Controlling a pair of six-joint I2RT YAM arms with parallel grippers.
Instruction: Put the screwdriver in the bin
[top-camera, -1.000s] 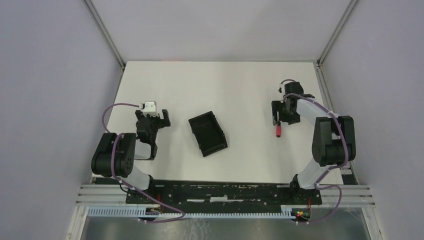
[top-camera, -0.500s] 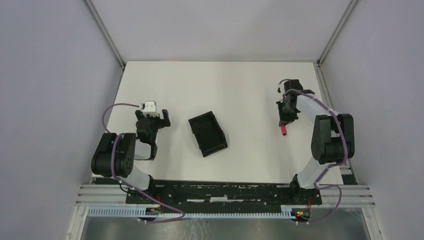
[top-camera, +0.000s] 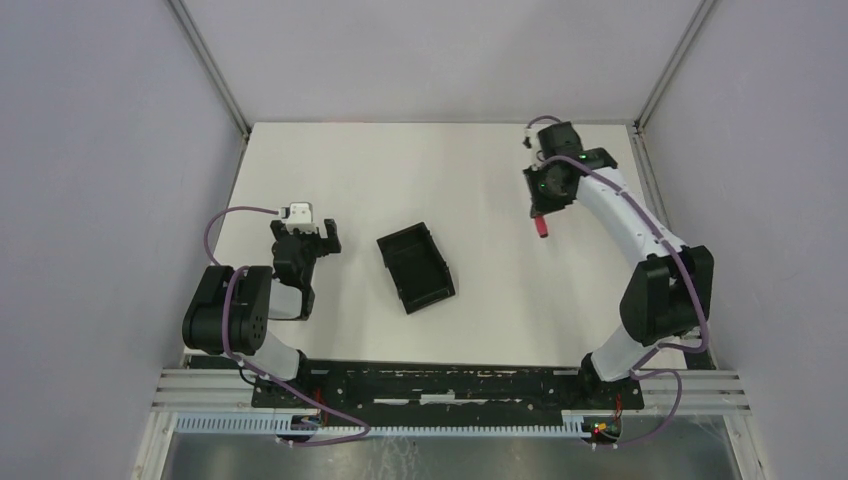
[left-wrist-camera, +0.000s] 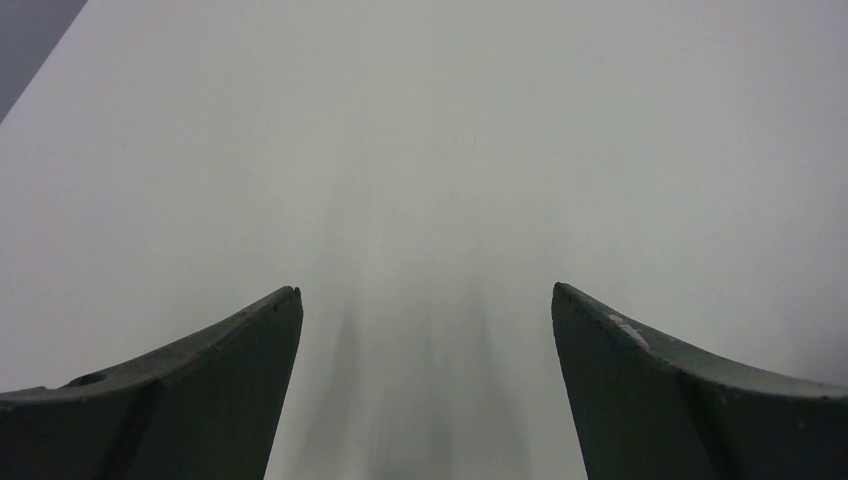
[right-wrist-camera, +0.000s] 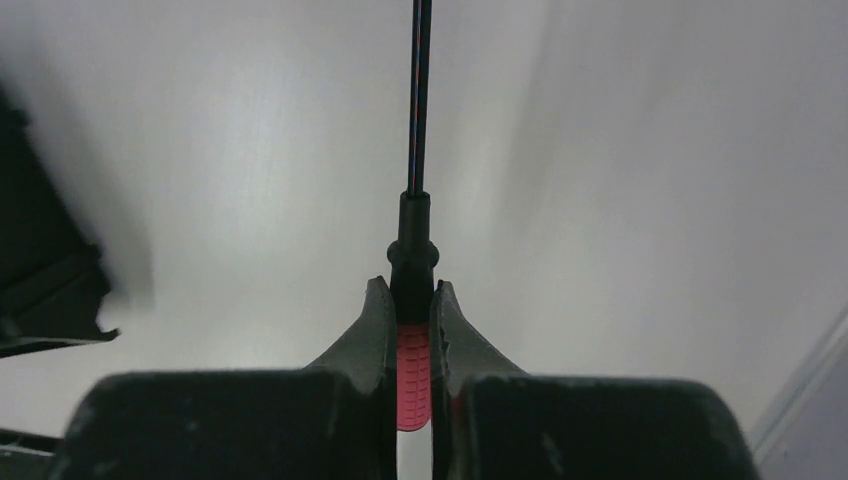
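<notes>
My right gripper (right-wrist-camera: 411, 290) is shut on the screwdriver (right-wrist-camera: 412, 372), its red handle pinched between the two fingers and its thin dark shaft pointing away over the white table. From above, the right gripper (top-camera: 541, 215) hangs at the far right of the table with the red handle (top-camera: 541, 228) showing below it. The bin (top-camera: 416, 266), a shallow black tray, lies near the table's middle, well to the left of the screwdriver. Its dark corner (right-wrist-camera: 40, 280) shows at the left edge of the right wrist view. My left gripper (left-wrist-camera: 426, 292) stands open over bare table, left of the bin (top-camera: 317, 236).
The white table (top-camera: 470, 180) is bounded by grey walls and metal frame posts at the back corners. A rail with cables (top-camera: 440, 385) runs along the near edge.
My right gripper shut on the screwdriver, then carried it up off the table and toward the far left. The left arm and the bin have not moved.
</notes>
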